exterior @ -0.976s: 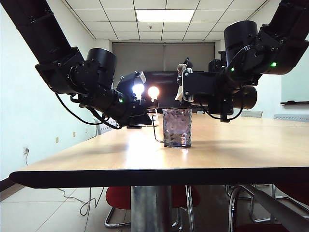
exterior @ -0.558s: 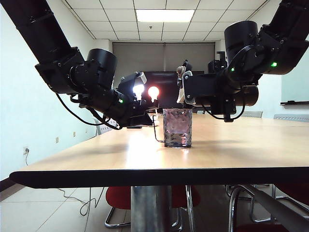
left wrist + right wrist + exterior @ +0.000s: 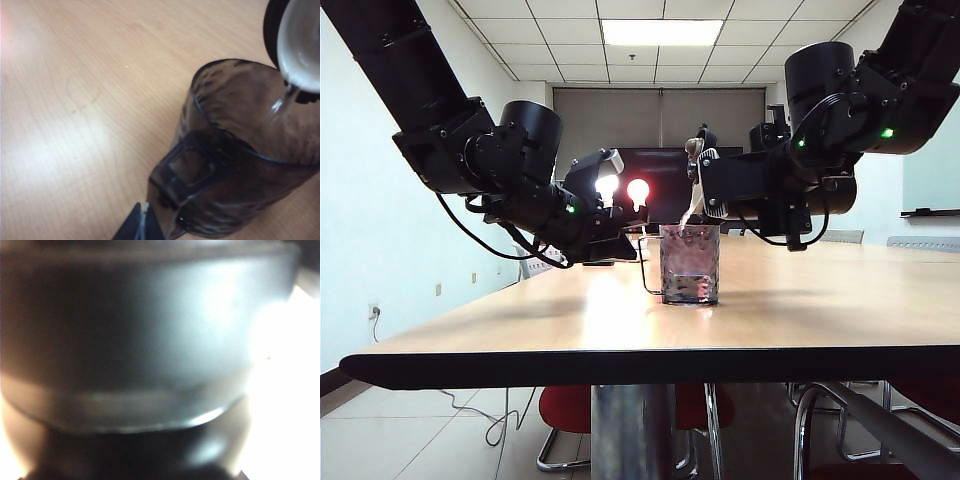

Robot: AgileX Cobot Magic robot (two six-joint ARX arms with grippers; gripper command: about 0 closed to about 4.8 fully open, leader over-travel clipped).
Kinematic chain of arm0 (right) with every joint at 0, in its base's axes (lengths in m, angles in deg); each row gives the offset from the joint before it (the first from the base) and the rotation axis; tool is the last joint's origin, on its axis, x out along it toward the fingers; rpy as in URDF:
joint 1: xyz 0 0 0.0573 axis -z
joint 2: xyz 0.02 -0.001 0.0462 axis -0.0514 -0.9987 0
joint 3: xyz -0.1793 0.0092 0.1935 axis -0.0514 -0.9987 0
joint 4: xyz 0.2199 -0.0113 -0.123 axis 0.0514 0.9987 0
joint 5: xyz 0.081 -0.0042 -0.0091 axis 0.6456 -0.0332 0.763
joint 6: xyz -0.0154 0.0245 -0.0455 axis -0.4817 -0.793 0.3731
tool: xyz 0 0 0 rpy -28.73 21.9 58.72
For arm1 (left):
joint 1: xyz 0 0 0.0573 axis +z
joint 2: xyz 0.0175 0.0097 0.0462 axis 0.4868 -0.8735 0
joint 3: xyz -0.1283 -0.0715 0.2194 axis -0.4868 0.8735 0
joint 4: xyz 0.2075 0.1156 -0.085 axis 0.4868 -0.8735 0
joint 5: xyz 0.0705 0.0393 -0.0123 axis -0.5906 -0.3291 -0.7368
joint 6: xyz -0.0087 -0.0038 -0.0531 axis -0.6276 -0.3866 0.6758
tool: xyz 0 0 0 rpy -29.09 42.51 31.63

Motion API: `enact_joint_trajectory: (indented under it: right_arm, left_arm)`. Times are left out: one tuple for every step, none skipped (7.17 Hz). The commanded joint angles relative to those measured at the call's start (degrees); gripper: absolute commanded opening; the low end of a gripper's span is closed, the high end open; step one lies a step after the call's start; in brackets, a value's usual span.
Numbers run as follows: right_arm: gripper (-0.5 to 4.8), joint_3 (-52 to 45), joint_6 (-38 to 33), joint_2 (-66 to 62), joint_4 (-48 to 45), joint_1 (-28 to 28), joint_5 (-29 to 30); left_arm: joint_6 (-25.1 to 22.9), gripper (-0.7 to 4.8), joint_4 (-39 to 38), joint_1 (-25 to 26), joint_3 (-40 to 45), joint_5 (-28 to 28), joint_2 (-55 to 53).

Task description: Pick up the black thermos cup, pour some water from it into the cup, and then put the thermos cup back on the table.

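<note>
Tall slim black thermos cup (image 3: 735,185) is lying roughly horizontal in the air, above and just right of the glass in the exterior view, pale spout end (image 3: 300,47) pointing toward the left arm and hanging over the glass rim. A thin stream of water (image 3: 690,212) is running from the spout down into the glass; the left wrist view is showing it too, dropping from the pale spout into the mouth.

Short translucent bluish-grey dimpled glass cup (image 3: 688,263) is standing upright on the light tan wooden table (image 3: 820,300), near mid-table, thin dark wire-like handle (image 3: 644,268) sticking out on its left in the exterior view. The glass is looking partly filled.

Right gripper (image 3: 720,185) is gripping the thermos body, jaws clamped around it; the right wrist view is nearly all blurred black flask wall (image 3: 140,335), so the fingers themselves aren't readable there.

Left gripper (image 3: 620,245) is sitting low over the table just left of the glass, beside the handle. One dark fingertip (image 3: 137,227) is showing at the frame edge next to the glass base; the jaws are pressed together, but can't tell whether they're touching the handle.
</note>
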Motion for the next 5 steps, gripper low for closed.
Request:
enact_joint_trajectory:
  right_arm:
    - [0.51, 0.68, 2.19, 0.61, -3.63, 0.02, -1.18]
    - [0.51, 0.68, 2.23, 0.61, -3.82, 0.02, -1.18]
    - [0.51, 0.68, 2.49, 0.63, -4.17, 0.02, -1.18]
    - [0.51, 0.68, 2.49, 0.61, -4.22, 0.02, -1.18]
    - [0.51, 0.68, 3.61, 0.61, -4.26, 0.02, -1.18]
  left_arm:
    - [-0.24, -0.06, 0.24, -0.09, -0.09, 0.46, 0.11]
    - [-0.24, -0.06, 0.22, -0.09, -0.09, 0.46, 0.11]
    - [-0.24, -0.06, 0.13, -0.09, -0.09, 0.61, 0.11]
    - [-0.24, -0.06, 0.13, -0.09, -0.09, 0.61, 0.11]
    - [-0.24, -0.06, 0.11, -0.09, -0.09, 0.61, 0.11]
